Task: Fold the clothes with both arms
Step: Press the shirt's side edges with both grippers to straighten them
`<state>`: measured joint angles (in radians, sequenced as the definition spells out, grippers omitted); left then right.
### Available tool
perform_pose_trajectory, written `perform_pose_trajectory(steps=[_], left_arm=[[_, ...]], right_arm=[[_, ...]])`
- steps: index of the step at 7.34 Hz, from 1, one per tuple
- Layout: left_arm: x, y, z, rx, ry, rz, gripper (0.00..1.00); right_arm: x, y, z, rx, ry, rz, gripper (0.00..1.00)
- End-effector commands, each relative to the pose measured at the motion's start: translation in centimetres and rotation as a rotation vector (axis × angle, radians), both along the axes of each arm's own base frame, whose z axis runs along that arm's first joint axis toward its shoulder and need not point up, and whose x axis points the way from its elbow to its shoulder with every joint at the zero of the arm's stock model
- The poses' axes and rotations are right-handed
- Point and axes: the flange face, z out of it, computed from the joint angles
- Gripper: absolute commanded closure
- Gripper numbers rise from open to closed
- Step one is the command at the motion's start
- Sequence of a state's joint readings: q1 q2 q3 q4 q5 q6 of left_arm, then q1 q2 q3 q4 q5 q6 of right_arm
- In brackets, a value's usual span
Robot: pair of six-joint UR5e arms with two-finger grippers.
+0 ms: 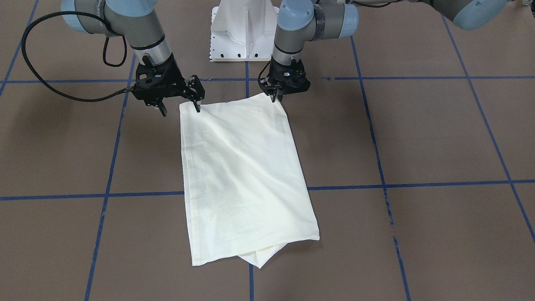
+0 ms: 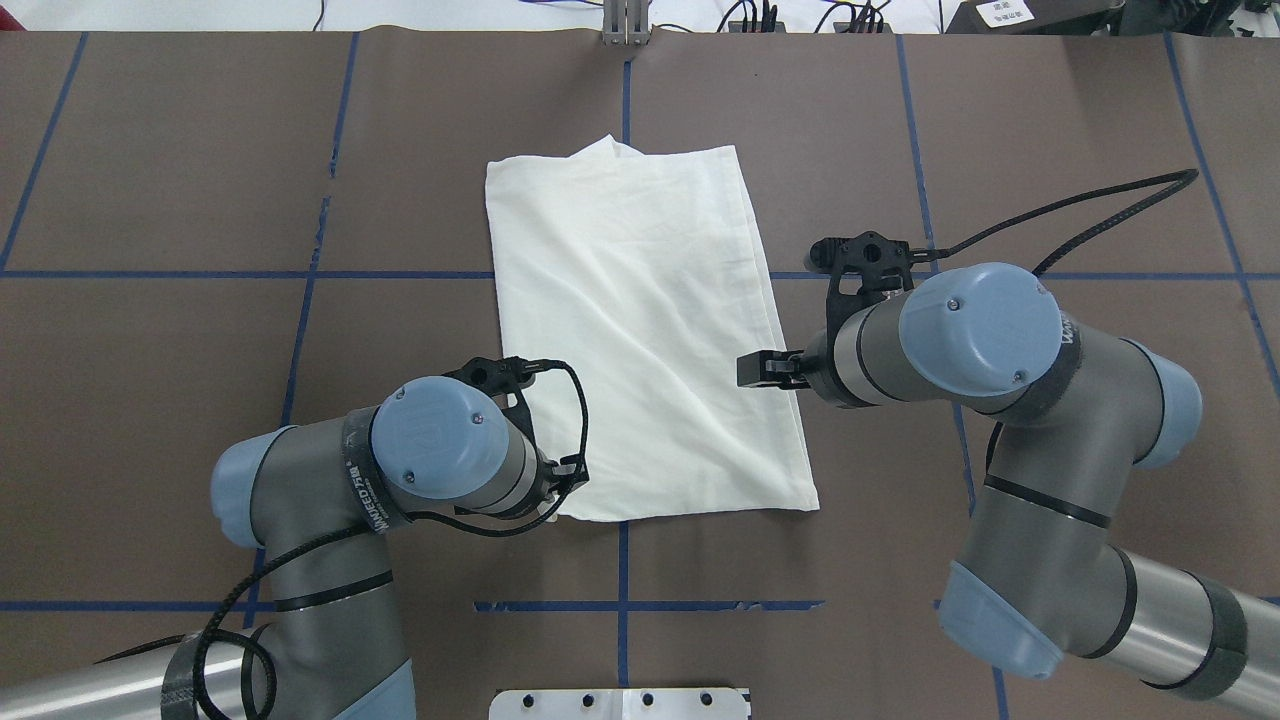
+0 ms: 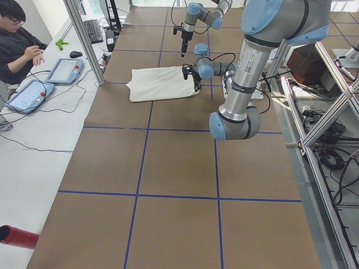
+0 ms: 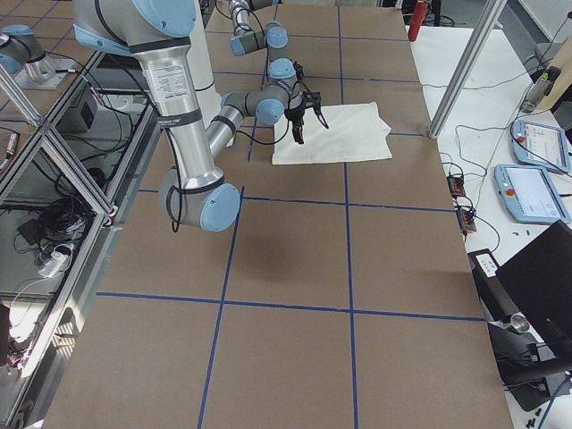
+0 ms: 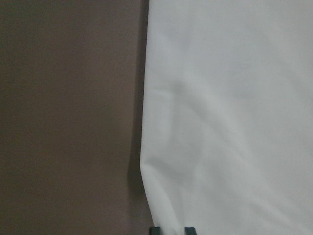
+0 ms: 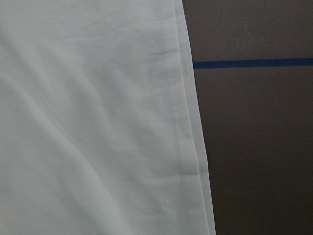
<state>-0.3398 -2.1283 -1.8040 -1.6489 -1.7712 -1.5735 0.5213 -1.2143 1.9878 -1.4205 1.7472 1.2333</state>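
The cream shirt [image 1: 242, 167] lies folded into a long rectangle, plain side up, in the middle of the brown table [image 1: 418, 138]; no print shows. It also shows in the overhead view [image 2: 640, 320]. My left gripper [image 1: 275, 98] points down at the near corner on the robot's left, its fingers close together on that corner. Its fingertips [image 5: 155, 230] show at the bottom of the left wrist view, over the shirt [image 5: 230, 122]. My right gripper [image 1: 181, 110] is open and hovers at the other near corner, empty. The right wrist view shows the shirt's hemmed edge [image 6: 188, 147] and the table beside it.
The white pedestal base [image 1: 244, 33] stands just behind the shirt. Blue tape lines [image 1: 418, 184] cross the table. An operator [image 3: 17, 39] sits at a side desk with tablets [image 3: 64, 70]. A red cylinder [image 3: 17, 236] lies at that desk's near end.
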Motion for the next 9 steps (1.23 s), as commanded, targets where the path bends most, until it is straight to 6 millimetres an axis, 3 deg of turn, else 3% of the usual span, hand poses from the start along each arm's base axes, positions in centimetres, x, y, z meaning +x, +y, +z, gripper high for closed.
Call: perform_pose_trajectory(steps=[1,5,6,7,9], left_arm=[[0.2,0.3,0.0,0.003,0.000,0.006,0.70],[0.6,0.5,0.1,0.000,0.000,0.016,0.73],[0.3,0.5,0.0,0.002,0.003,0.016,1.00],[-0.4,0.4,0.2,0.003,0.003,0.020,1.00],[-4.1,0.9,0.9,0.079,0.017,0.062,1.00]], right_arm=[[0.0,0.0,0.0,-0.001,0.000,0.001,0.00],[0.0,0.0,0.0,-0.001,0.000,0.001,0.00],[0.0,0.0,0.0,-0.001,0.000,0.001,0.00],[-0.1,0.0,0.0,-0.002,0.000,0.001,0.00],[-0.3,0.2,0.1,-0.043,-0.010,0.026,0.00]])
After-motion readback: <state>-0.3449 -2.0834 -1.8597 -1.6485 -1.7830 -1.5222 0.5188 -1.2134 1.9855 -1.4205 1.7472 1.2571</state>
